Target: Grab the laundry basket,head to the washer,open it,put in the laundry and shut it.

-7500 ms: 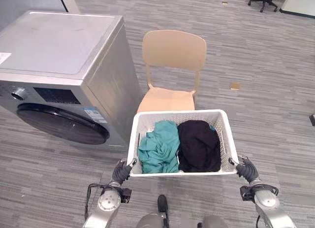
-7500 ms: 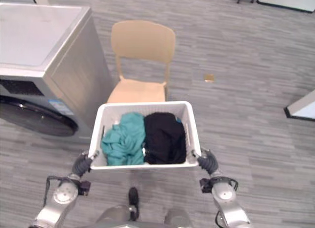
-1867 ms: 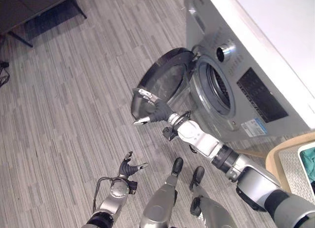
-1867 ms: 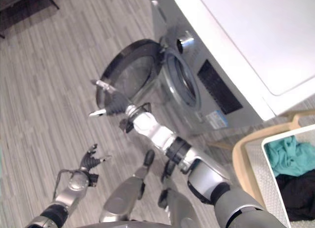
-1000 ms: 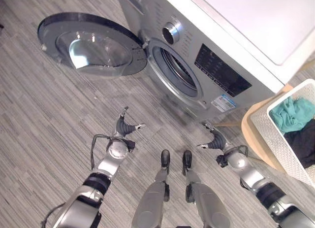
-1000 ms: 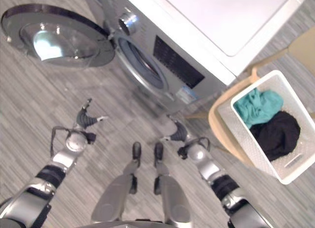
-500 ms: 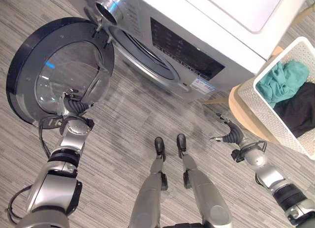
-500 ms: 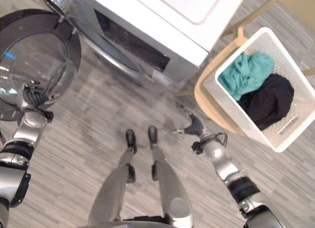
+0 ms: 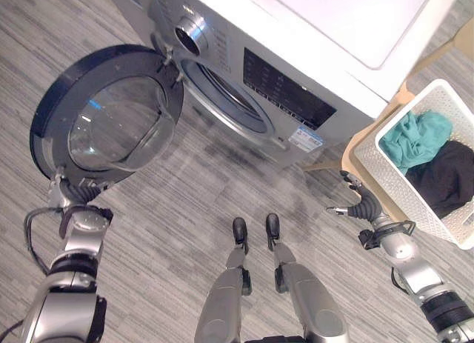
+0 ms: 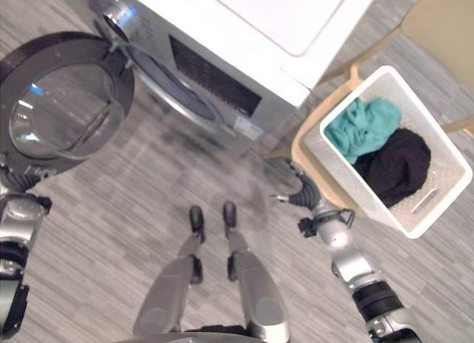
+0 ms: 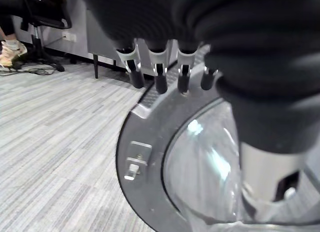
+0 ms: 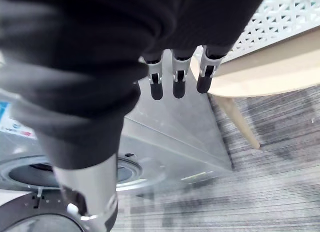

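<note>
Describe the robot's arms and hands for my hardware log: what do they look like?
Both arms are silver-grey metal segments with darker joint bands. The left hand and right hand wear dark ribbed covers over back and wrist; their fingers are silver with dark tips.

Washer: top and far side cut off by the frame; drum interior behind the opening dark, contents not discernible. Chair: back cut by the corner, seat mostly hidden under the laundry basket. Black garment: folds unreadable. Left robot hand: fingers against the door rim, too small to read.
</note>
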`<state>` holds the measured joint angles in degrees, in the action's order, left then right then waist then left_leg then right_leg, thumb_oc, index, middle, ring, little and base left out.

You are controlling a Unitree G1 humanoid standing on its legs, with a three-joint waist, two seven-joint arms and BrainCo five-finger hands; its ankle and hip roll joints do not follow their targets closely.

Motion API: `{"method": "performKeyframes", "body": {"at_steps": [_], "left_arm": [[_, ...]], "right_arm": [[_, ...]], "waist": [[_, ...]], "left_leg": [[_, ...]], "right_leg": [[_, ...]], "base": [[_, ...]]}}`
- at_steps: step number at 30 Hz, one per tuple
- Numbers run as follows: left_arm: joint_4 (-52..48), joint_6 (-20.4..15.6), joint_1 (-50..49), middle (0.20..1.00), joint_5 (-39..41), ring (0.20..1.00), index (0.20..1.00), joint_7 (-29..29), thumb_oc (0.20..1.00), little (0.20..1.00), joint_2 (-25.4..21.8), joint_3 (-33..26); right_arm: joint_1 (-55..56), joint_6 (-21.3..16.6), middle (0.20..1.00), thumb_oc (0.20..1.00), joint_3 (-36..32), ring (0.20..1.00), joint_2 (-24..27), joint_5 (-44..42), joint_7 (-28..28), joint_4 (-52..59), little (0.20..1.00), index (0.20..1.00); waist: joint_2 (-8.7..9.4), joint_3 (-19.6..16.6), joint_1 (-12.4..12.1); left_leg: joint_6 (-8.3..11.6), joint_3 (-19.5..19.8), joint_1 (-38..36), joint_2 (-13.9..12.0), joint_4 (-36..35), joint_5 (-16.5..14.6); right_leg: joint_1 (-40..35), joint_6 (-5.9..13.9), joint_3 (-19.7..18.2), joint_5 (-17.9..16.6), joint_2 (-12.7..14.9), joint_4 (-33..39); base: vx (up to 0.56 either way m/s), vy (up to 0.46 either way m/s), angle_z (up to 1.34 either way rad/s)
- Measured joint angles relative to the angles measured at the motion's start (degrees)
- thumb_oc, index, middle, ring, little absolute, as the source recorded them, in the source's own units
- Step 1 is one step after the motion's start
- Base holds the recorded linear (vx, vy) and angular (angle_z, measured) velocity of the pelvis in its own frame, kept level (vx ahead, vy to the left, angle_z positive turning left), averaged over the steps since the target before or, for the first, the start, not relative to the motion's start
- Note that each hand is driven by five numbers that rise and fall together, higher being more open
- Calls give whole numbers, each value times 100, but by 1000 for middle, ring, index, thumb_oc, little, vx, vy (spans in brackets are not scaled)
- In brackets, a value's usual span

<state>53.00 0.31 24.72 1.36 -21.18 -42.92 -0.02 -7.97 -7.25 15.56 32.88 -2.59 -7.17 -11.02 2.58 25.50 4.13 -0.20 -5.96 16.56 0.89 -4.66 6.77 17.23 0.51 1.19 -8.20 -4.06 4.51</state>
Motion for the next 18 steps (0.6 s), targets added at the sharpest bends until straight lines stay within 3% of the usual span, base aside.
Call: {"method": "performKeyframes", "body": {"at_steps": [2, 5, 6, 7, 9, 10, 11, 12, 14, 16, 17, 18], "left_arm": [[-1245, -115, -798, 1000, -1, 1000, 1000, 27, 1000, 1000, 417, -109], [-1617, -143, -1272, 1000, 22, 1000, 1000, 77, 1000, 1000, 978, -43], [-2023, -177, -1810, 1000, 19, 1000, 1000, 204, 1000, 1000, 1452, 57], [-2036, -180, -2007, 1000, 18, 1000, 1000, 280, 1000, 1000, 1558, 156], [-2039, -163, -2343, 1000, 10, 1000, 1000, 404, 1000, 1000, 1696, 265], [-2036, -158, -2612, 1000, 8, 1000, 1000, 527, 1000, 1000, 1829, 330], [-2036, -159, -2833, 1000, 5, 1000, 1000, 591, 1000, 1000, 1890, 406], [-1837, -159, -2946, 1000, -11, 1000, 1000, 670, 1000, 1000, 2009, 458], [-1361, -128, -3133, 1000, -39, 1000, 1000, 842, 1000, 1000, 2168, 602], [-1306, -101, -3286, 1000, -41, 1000, 1000, 972, 1000, 1000, 2326, 673], [-1134, -153, -3285, 1000, -65, 1000, 1000, 1036, 1000, 1000, 2464, 717], [-1116, -128, -3342, 1000, -125, 1000, 1000, 1092, 1000, 1000, 2476, 807]], "right_arm": [[118, 40, 1000, 1000, -168, 1000, -211, -4, 74, 25, 1000, 1000], [118, 96, 1000, 1000, -254, 1000, -380, 4, 114, 53, 1000, 1000], [118, 150, 1000, 1000, -358, 1000, -528, 41, 137, 62, 1000, 1000], [138, 155, 1000, 1000, -366, 1000, -523, 42, 147, 65, 1000, 1000], [244, 208, 1000, 1000, -487, 1000, -546, 115, 183, 81, 1000, 1000], [340, 272, 1000, 1000, -668, 1000, -611, 264, 218, 88, 1000, 1000], [532, 293, 1000, 1000, -689, 1000, -559, 333, 233, 95, 1000, 1000], [574, 328, 1000, 1000, -679, 1000, -620, 501, 255, 111, 1000, 1000], [707, 326, 1000, 1000, -680, 1000, -623, 510, 255, 212, 1000, 1000], [989, 330, 1000, 1000, -690, 1000, -562, 598, 243, 250, 1000, 1000], [1037, 372, 1000, 1000, -673, 1000, -547, 729, 255, 150, 1000, 1000], [1051, 380, 1000, 1000, -618, 1000, -540, 743, 264, 154, 1000, 1000]], "waist": [[93, -84, -104], [130, -133, -125], [171, -177, -130], [182, -275, -129], [184, -499, -64], [150, -573, -90], [93, -802, -25], [29, -838, -114], [-85, -1046, -121], [-183, -1288, -13], [-332, -1323, 18], [-381, -1404, -91]], "left_leg": [[-25, -139, -258, 25, 2, -44], [-72, -285, -573, 29, 2, -132], [-99, -487, -900, 12, 3, -211], [-115, -586, -977, 6, 2, -255], [-131, -717, -1086, 7, 4, -321], [-189, -965, -1394, -45, 4, -362], [-158, -1139, -1498, -111, 5, -427], [-153, -1560, -1778, -212, 5, -512], [-111, -1945, -2011, -243, -16, -673], [-54, -2036, -2118, -313, -16, -802], [110, -2474, -2250, -526, -10, -725], [108, -2575, -2304, -573, 12, -791]], "right_leg": [[-214, 6, -154, 68, 19, 0], [-480, 39, -240, 95, 17, -1], [-730, 43, -377, 98, 5, -16], [-781, 50, -386, 106, 2, -14], [-769, 77, -392, 286, 9, -78], [-859, 113, -417, 518, -10, -413], [-844, 88, -169, 745, 31, -508], [-847, 145, 252, 853, 177, -756], [-831, 187, 487, 824, 476, -971], [-803, 302, 603, 728, 561, -995], [-772, 205, 1650, 936, 699, -1201], [-716, 220, 1934, 930, 806, -1273]], "base": [[111, 40, -25], [133, 61, -35], [112, 46, -61], [114, 32, -68], [82, 14, -48], [149, -42, -68], [230, -103, -135], [159, -103, -135], [71, -91, -128], [187, -236, -77], [148, -192, -89], [161, -312, -96]]}}
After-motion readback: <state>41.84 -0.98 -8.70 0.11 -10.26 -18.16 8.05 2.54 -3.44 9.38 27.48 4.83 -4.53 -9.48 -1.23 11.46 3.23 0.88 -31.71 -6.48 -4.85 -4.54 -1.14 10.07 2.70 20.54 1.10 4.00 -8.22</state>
